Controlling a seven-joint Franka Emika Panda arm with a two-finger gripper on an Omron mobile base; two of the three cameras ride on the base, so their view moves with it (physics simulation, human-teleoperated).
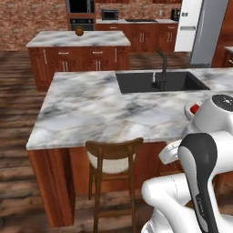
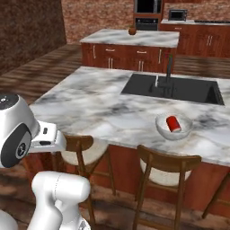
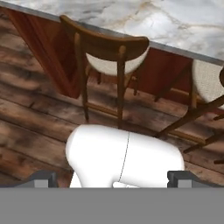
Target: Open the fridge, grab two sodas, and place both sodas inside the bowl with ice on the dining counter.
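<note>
A red soda (image 2: 173,124) lies tilted in the light-grey bowl (image 2: 162,127) near the front edge of the dining counter (image 2: 99,103). In the left base view my arm hides most of the bowl, and just a bit of the red soda (image 1: 195,108) shows. The fridge (image 1: 207,32) stands far back on the right, with a white door panel (image 1: 188,25) swung out. My gripper (image 3: 113,179) is open and holds nothing. Its fingertips (image 3: 41,179) stand wide apart and point down at the stools and wooden floor below the counter edge.
A black sink (image 1: 159,82) with a faucet (image 1: 162,68) is set into the dining counter. Wooden stools (image 1: 113,159) (image 2: 168,168) stand along its near side. A smaller marble island (image 1: 77,41) with drawers stands behind, with a brown round thing (image 1: 79,31) on it.
</note>
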